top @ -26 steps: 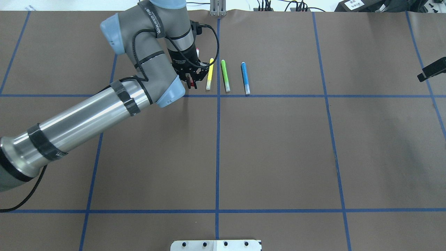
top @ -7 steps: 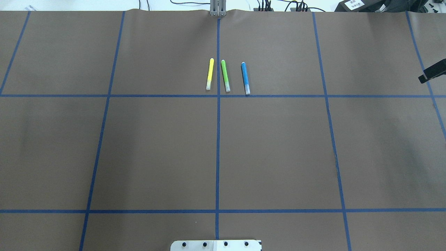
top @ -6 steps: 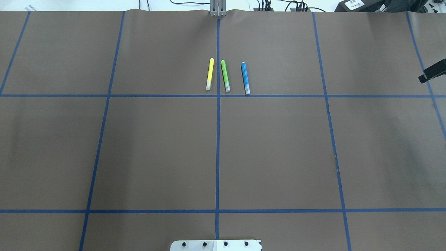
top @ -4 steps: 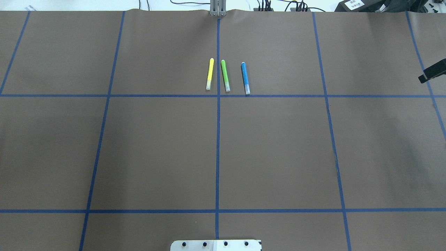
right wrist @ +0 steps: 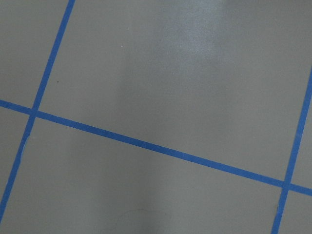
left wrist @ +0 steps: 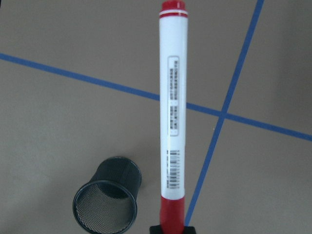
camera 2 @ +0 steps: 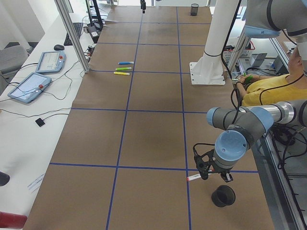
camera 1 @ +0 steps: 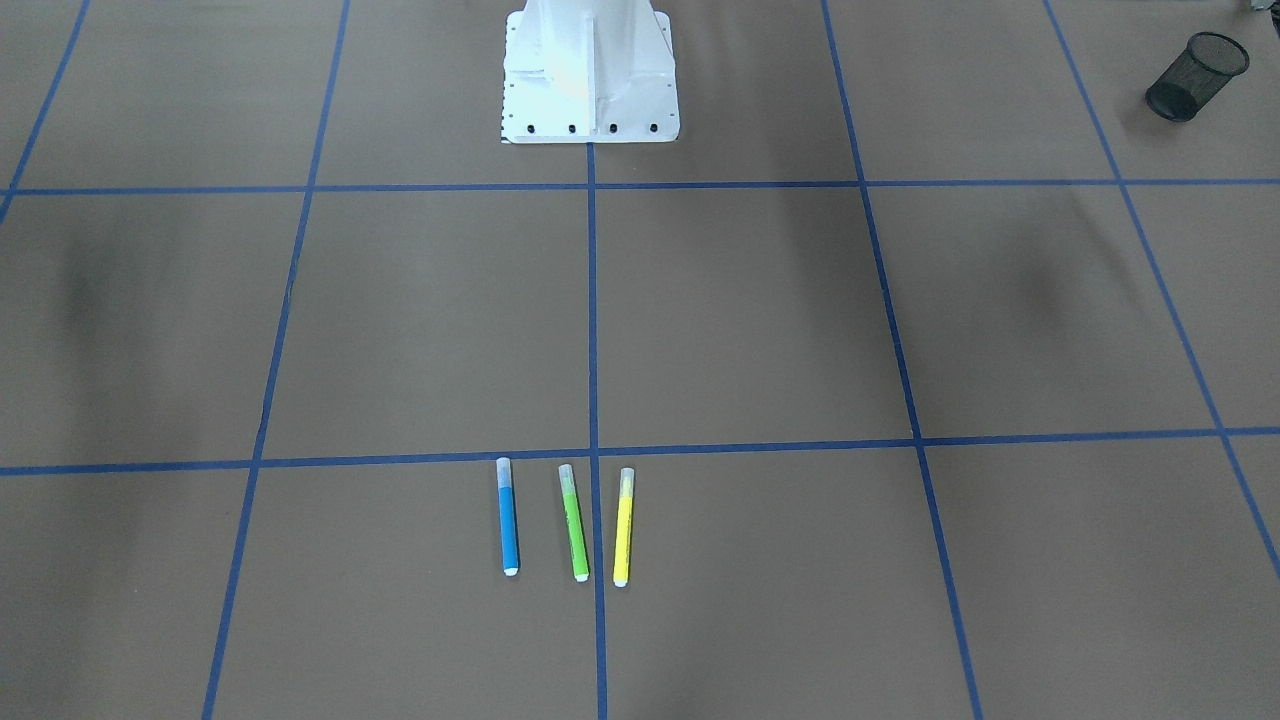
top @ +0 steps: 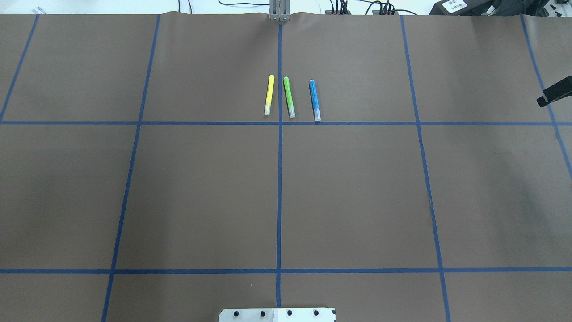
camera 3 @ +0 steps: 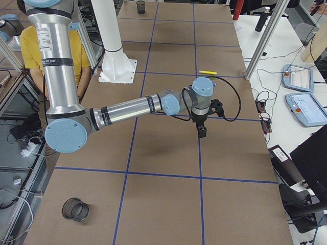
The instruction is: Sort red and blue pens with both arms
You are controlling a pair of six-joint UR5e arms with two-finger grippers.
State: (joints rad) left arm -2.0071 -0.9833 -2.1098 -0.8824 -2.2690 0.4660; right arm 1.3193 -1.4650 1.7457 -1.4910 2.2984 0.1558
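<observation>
Silver-grey jointed L arm has swung out of the overhead view, so it's now hanging over the black mesh cup, L tool clamping the white-barrelled red-capped pen. The drop is prob. next. Blue pen w/ pale translucent cap is lying unsorted on the brown tabletop. R tool: can't tell if it's apart or together.

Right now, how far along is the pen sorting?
Nothing sorted yet. In hand: left claw holds the red pen near a cup, not in it. Remaining: blue pen lies untouched on the table; right claw hangs apart from it.
</observation>
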